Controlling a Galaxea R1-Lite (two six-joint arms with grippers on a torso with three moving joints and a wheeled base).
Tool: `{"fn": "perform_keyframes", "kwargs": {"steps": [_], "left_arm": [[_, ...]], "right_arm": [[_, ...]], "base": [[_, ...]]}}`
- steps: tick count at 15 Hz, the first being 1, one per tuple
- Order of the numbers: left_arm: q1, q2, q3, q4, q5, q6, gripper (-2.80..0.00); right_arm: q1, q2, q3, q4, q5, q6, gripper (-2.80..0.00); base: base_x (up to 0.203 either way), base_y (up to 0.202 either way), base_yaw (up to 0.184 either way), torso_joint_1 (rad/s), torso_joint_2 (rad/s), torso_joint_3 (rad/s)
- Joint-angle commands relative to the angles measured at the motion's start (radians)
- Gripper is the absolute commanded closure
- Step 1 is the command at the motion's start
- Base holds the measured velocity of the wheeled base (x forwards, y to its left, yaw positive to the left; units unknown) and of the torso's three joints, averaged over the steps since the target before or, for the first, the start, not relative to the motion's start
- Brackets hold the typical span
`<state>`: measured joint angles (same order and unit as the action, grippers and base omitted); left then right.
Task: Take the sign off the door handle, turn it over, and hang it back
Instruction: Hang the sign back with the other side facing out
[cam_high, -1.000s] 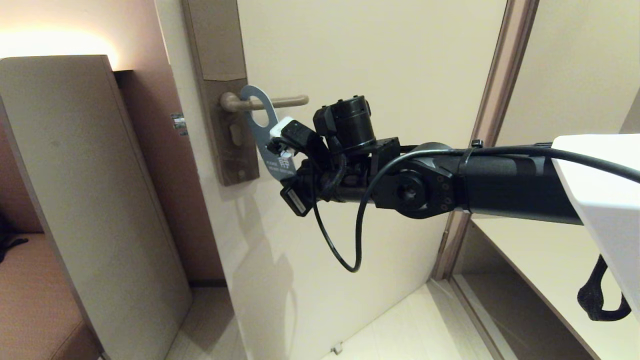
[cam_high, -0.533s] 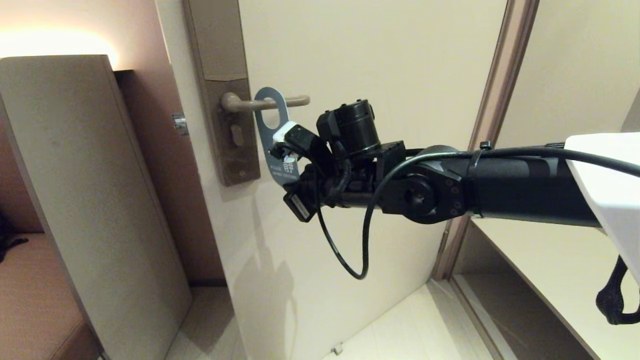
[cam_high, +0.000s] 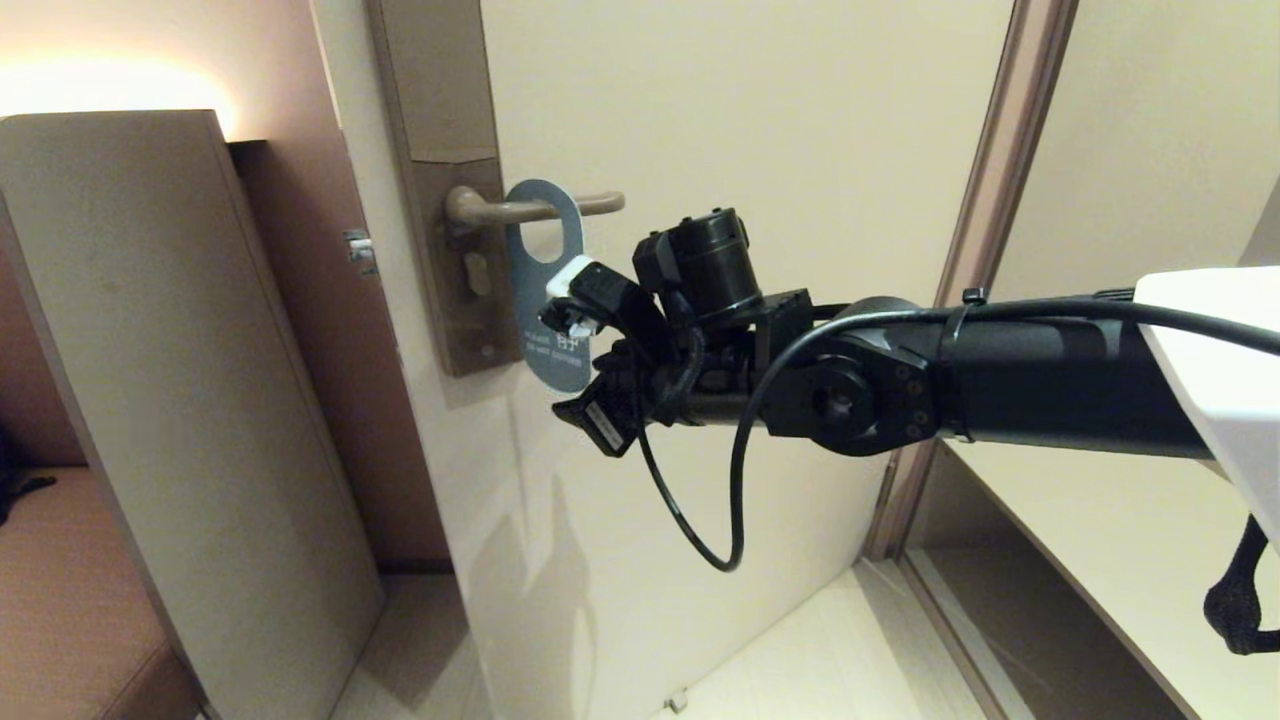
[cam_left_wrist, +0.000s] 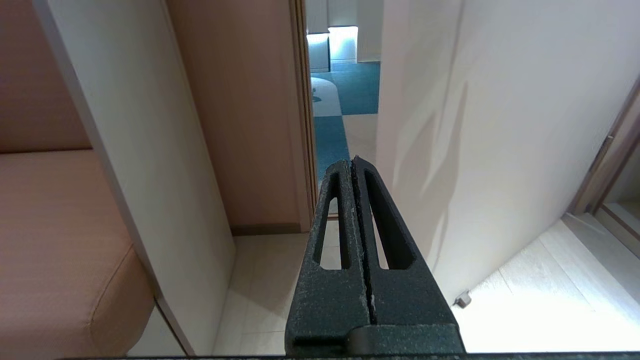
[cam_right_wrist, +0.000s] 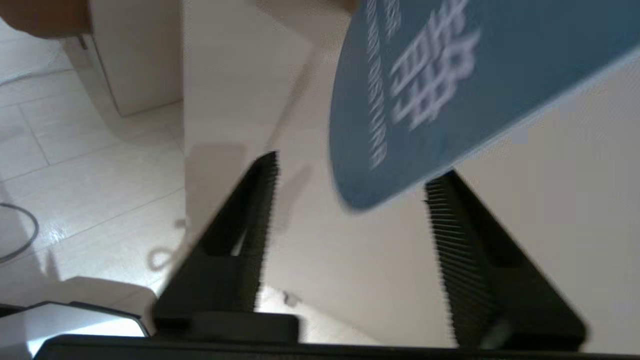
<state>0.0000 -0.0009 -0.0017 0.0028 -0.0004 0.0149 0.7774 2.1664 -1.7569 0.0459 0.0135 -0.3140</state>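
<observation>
Right gripper (cam_right_wrist: 350, 180) has its jaws spread apart with nothing pinched. The sign (cam_high: 546, 290), blue face out, sits just beyond the fingertips, its lower edge dipping between them while its hole loops the door handle (cam_high: 535, 207). Left gripper (cam_left_wrist: 354, 172) is squeezed closed and empty, well away high above the floor.

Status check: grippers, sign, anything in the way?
Right gripper open beside sign. Sign hangs on door handle, blue face out. Left gripper shut, parked. No obstruction seen.
</observation>
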Motion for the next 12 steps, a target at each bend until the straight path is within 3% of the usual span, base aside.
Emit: {"fn": "perform_keyframes", "kwargs": {"steps": [1,12], "left_arm": [[0.000,0.001,0.000,0.000,0.000,0.000,0.00],[0.000,0.001,0.000,0.000,0.000,0.000,0.00]], "right_arm": [[0.000,-0.010,0.020,-0.001,-0.009,-0.002,-2.80],[-0.037,-0.182,0.196,0.002,-0.010,0.003,-2.80]], "base": [[0.000,0.000,0.000,0.000,0.00,0.000],[0.000,0.000,0.000,0.000,0.00,0.000]]}}
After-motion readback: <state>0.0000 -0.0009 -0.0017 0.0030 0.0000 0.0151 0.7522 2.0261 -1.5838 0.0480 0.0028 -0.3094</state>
